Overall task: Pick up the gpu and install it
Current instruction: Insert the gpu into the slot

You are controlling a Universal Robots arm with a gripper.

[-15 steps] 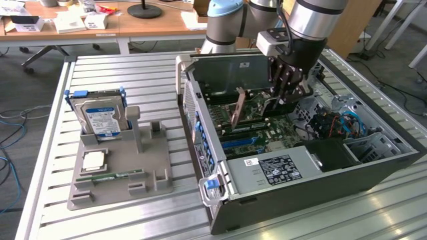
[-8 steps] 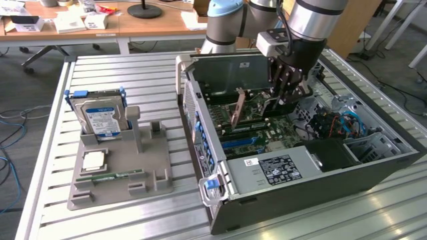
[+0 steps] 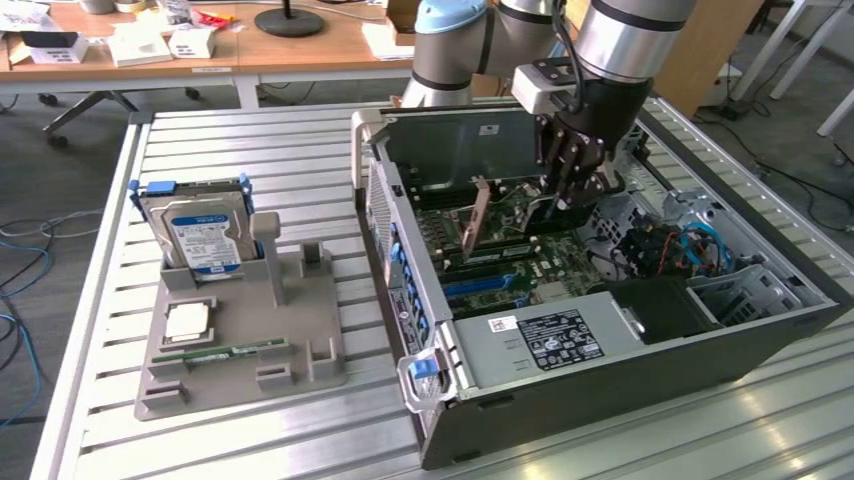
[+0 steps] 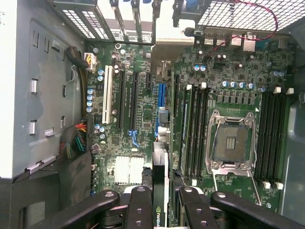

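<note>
Overhead, an open case (image 3: 641, 390) lies on its side on a slatted metal surface (image 3: 267, 150). In the exterior view it sits at 3 o'clock from a grey holder (image 3: 314, 320). A drive (image 3: 200, 235) stands at the holder's 11 o'clock corner, and a RAM stick (image 3: 220, 355) lies flat toward its 6 o'clock edge.

The arm (image 3: 627, 40) reaches down into the case at about 1 o'clock of its opening. The tool (image 3: 571, 190) hangs close over the board (image 4: 128, 143).

From the wrist view, the tool's two black fingers are clamped on the gpu (image 4: 159, 171). It shows as a thin black card seen edge-on, with a green logo near the grip. The card points along a blue slot (image 4: 161, 98) in the middle of the board, between the black slots and the RAM sockets. Whether its lower edge touches the slot cannot be told.

The pick-up looks done, and the step in hand is most likely the install, with the card held over the board and probably not yet seated. Seating it calls for three things:
- the card kept upright
- its lower edge lined up squarely over the blue slot
- its bracket end facing the case's rear openings (image 4: 128, 19)

Any tilt could jam the connector or stress the board.
</note>
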